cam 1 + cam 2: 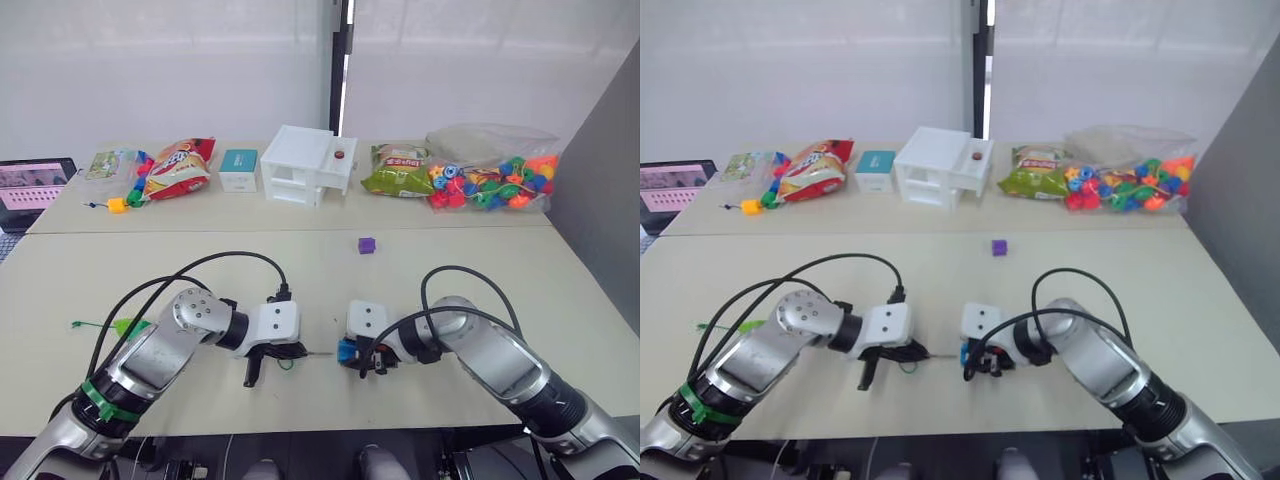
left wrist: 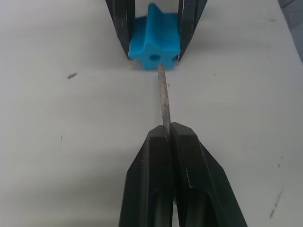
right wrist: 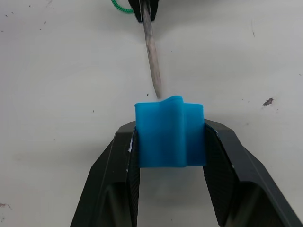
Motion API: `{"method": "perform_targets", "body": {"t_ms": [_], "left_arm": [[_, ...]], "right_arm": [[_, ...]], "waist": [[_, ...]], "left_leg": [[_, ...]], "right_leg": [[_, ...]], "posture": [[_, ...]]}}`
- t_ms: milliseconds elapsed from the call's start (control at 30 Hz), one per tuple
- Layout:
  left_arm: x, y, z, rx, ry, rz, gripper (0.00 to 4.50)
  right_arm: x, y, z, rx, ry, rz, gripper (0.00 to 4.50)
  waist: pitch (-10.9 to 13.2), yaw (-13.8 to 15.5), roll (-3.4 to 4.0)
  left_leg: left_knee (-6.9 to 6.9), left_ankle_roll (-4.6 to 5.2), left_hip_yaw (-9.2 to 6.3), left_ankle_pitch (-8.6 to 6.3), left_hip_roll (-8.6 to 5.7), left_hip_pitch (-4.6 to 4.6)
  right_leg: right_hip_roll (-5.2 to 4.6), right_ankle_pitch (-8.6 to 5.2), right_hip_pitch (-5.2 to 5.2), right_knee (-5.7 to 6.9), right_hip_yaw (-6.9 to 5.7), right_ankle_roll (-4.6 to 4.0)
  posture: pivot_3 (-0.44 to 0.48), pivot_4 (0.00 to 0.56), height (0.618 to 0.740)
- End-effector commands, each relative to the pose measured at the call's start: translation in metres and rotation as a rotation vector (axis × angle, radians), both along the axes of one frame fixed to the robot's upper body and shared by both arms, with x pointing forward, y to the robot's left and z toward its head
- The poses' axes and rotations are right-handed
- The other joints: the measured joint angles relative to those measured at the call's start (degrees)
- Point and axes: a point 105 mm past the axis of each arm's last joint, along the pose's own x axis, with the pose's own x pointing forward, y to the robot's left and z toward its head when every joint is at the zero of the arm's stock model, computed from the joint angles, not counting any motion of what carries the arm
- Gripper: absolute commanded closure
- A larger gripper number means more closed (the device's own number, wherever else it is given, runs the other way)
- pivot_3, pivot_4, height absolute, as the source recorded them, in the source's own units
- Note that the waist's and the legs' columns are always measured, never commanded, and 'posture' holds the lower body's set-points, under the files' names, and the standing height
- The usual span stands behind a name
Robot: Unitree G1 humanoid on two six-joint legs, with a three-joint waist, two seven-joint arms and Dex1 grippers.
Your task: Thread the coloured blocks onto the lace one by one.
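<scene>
Right claw (image 3: 169, 142) clamped on a blue star-shaped plastic block (image 2: 155, 43) low over the beige counter (image 1: 450, 250), left claw (image 2: 171, 142) pinching the green lace's stiff dark tip (image 2: 164, 97), tip just at the block's hole.

Left hand (image 1: 262, 368) faces right hand (image 1: 362, 362) — lace (image 2: 164, 101) tip between.

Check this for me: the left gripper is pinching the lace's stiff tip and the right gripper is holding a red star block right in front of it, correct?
Not quite: the block is blue, not red, as the left wrist view shows. The rest stands: the left gripper pinches the lace's stiff tip, and the right gripper holds the star block right in front of it.
</scene>
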Motion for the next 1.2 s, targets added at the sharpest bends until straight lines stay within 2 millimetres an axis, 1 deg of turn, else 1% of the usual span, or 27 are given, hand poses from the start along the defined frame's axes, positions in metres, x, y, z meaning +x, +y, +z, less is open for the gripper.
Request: {"method": "perform_targets", "body": {"t_ms": [33,167,500,667,833,1000,1033,1100,1167,1200], "left_arm": [[0.004,-0.004,0.008,0.0,-0.038,-0.01,4.5],[0.003,-0.007,0.01,-0.004,-0.039,-0.017,4.5],[-0.002,-0.028,0.017,-0.048,-0.033,-0.062,4.5],[-0.002,-0.036,0.019,-0.085,-0.016,-0.065,4.5],[-0.006,-0.047,0.012,-0.135,0.027,-0.085,4.5],[-0.009,-0.056,0.009,-0.18,0.052,-0.116,4.5],[-0.009,-0.057,0.007,-0.187,0.063,-0.114,4.5],[-0.006,-0.051,0.0,-0.17,0.062,-0.103,4.5],[-0.002,-0.042,0.002,-0.196,0.068,-0.072,3.85],[-0.001,-0.038,0.004,-0.202,0.067,-0.067,3.59]], "right_arm": [[-0.004,0.002,0.003,0.01,-0.002,0.014,3.17],[-0.004,0.002,0.003,0.011,-0.002,0.012,3.17],[-0.004,0.002,0.003,0.011,0.0,0.009,3.17],[-0.004,0.003,0.003,0.016,-0.001,0.007,3.17],[-0.004,0.008,0.003,0.029,-0.001,0.011,3.17],[-0.006,0.011,0.003,0.04,0.003,0.019,3.17],[-0.006,0.011,0.003,0.04,0.002,0.018,3.17],[-0.005,0.01,0.003,0.037,0.0,0.013,3.17],[-0.004,0.007,0.002,0.029,-0.001,0.006,3.17],[-0.004,0.006,0.002,0.026,-0.001,0.003,3.17]], "waist": [[0.0,0.0,0.0],[0.0,-0.1,0.0],[0.0,-0.1,0.0],[0.0,0.0,0.0],[0.0,0.0,0.0],[0.0,0.0,-0.01],[0.0,0.0,-0.01],[0.0,0.0,-0.01],[0.0,0.0,-0.01],[0.0,0.0,-0.01]], "left_leg": [[0.0,0.0,0.0,0.0,0.0,0.0],[-0.01,0.0,0.0,0.0,0.01,0.01],[0.0,0.0,0.0,0.0,0.0,0.01],[0.01,0.0,0.0,0.0,0.0,0.01],[0.01,0.0,0.0,0.0,0.0,0.0],[0.02,0.0,0.0,0.0,-0.01,0.01],[0.02,0.0,0.0,0.0,-0.01,0.01],[0.02,0.0,0.0,0.0,-0.01,0.02],[0.03,0.0,-0.01,0.0,-0.01,0.02],[0.03,0.0,0.0,0.0,-0.01,0.02]], "right_leg": [[0.0,0.0,0.0,0.01,0.0,0.0],[0.01,0.0,-0.01,0.03,0.0,0.0],[0.0,0.0,-0.01,0.03,0.0,0.0],[0.0,0.0,0.0,0.03,0.0,0.0],[0.0,0.0,0.0,0.03,0.0,0.0],[0.0,0.0,0.0,0.05,0.0,0.0],[0.0,0.0,0.0,0.05,0.0,0.0],[-0.01,0.0,0.02,0.04,0.0,0.0],[-0.01,0.0,0.03,0.04,0.0,0.0],[-0.01,0.0,0.02,0.05,0.0,0.0]], "posture": [[0.0,0.15,0.74],[0.0,0.15,0.74],[0.0,0.15,0.74],[0.0,0.15,0.74],[0.0,0.15,0.74],[0.0,0.15,0.74],[0.0,0.15,0.74],[0.0,0.15,0.74],[0.0,0.15,0.74],[0.0,0.15,0.74]]}}
